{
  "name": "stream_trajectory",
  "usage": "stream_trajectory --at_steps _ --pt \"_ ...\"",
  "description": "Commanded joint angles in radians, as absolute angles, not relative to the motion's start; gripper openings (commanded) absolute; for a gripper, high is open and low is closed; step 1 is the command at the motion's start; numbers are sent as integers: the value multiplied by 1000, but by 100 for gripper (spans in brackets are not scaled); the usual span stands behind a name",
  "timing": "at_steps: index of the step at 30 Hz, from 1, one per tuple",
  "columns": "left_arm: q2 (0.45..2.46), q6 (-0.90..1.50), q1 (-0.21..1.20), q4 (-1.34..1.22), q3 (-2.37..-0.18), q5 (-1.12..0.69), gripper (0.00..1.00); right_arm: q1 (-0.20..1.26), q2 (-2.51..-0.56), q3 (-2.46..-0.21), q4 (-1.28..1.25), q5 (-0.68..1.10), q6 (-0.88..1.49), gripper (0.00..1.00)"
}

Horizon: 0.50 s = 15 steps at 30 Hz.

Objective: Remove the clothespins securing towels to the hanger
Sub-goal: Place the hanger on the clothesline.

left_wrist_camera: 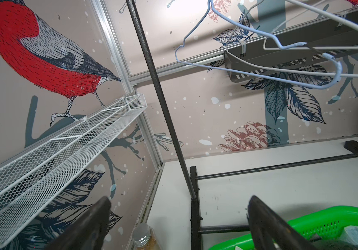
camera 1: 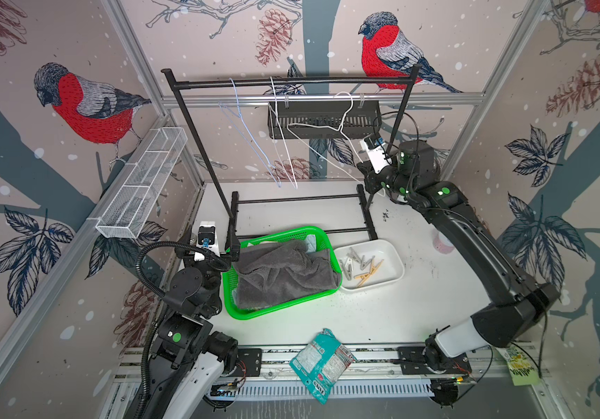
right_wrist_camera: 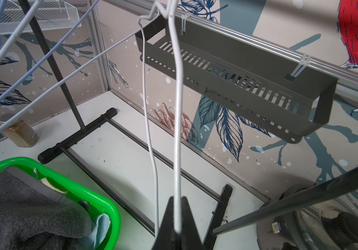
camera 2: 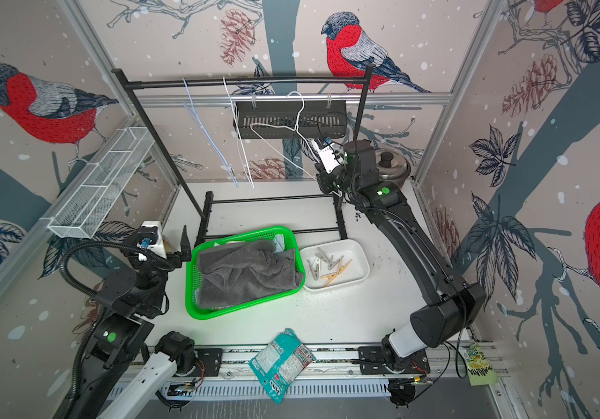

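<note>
Right gripper (right_wrist_camera: 177, 207) clamped on white wire hanger (right_wrist_camera: 178, 108) behind green basket (camera 1: 229, 294); left gripper (left_wrist_camera: 180, 199) spread apart beside basket.

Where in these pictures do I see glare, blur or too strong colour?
In both top views the rim of the green basket glows oversaturated. In the left wrist view glare whitens part of the wall, and the open left claw is blurred, close to the lens. In the right wrist view the right claw, shut on a white hanger, is dark and soft.

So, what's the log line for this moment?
left gripper open | right gripper shut on white hanger | towels in basket | clothespins in tray
</note>
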State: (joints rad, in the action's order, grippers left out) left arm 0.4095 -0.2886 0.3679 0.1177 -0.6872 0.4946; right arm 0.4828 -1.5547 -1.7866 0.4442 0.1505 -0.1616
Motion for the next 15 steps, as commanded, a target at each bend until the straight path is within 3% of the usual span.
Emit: stream_trajectory --at_steps 1,15 --pt "410 -300 365 101 -695 505 97 483 -1599 -1866 443 149 -155 1" --pt "408 -320 365 108 -702 507 98 472 -1818 -2174 521 145 -131 1"
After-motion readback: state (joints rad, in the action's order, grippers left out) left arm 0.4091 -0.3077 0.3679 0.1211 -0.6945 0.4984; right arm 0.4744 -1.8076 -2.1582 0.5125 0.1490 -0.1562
